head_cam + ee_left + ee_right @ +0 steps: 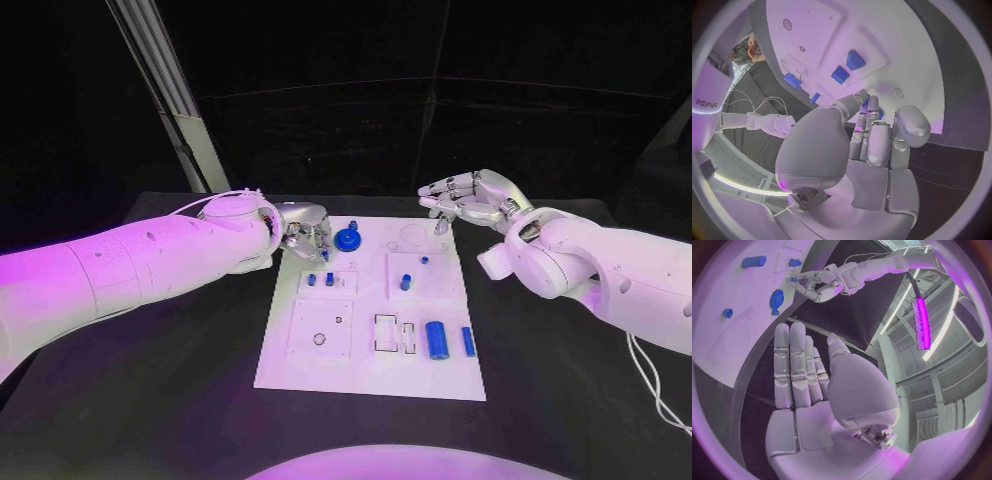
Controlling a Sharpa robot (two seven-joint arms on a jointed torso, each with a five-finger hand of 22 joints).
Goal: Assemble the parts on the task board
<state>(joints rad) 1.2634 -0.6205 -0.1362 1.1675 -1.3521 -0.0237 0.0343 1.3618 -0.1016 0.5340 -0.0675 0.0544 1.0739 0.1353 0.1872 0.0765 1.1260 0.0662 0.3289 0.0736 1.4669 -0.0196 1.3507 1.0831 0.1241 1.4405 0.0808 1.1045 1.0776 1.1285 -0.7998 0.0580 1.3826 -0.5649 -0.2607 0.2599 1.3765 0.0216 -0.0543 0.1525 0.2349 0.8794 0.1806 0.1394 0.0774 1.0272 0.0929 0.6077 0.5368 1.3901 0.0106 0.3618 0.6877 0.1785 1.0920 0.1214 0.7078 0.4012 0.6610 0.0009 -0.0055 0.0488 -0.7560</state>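
Treat the assembly as early: on the task board [368,375] small blue pegs [329,279] and a blue gear [348,240] appear seated, while two blue cylinders [437,338] lie loose near the front. Your left hand [303,232] hovers curled at the board's far left corner; it most likely holds a small blue peg. Your right hand [469,200] hovers spread and empty past the far right corner

You have the black table [173,350] carrying the white task board [361,370] flat at its middle.
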